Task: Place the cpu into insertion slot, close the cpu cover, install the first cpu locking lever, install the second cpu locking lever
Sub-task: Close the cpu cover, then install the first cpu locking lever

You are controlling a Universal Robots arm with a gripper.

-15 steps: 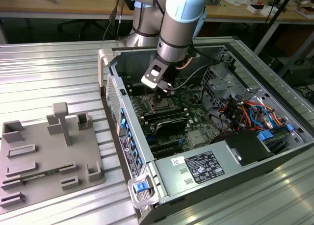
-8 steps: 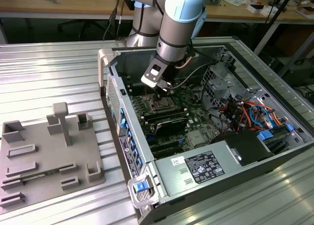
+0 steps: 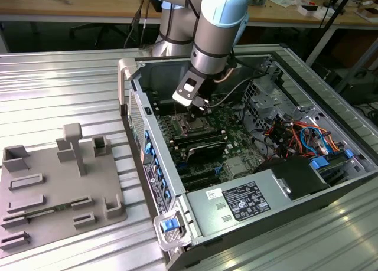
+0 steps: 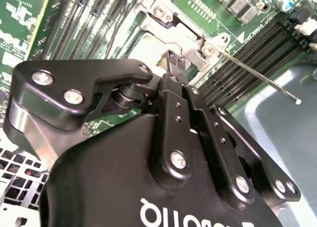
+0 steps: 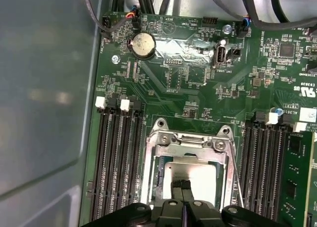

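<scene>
Cpu [image 5: 200, 173], silvery-grey square within the cut-out of the cpu cover [image 5: 190, 140], beneath the tool [image 5: 182, 186], fingers together, empty.

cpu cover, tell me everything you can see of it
The cpu cover, a thin silvery metal frame with a square cut-out, appears to lie down over the socket on the green circuit board, between rows of long black memory slots. Screws sit at two of its corners. A pale silvery chip top shows through the cut-out. The black gripper, fingers shut together, hangs over the cut-out; whether it touches the frame cannot be told.
</scene>
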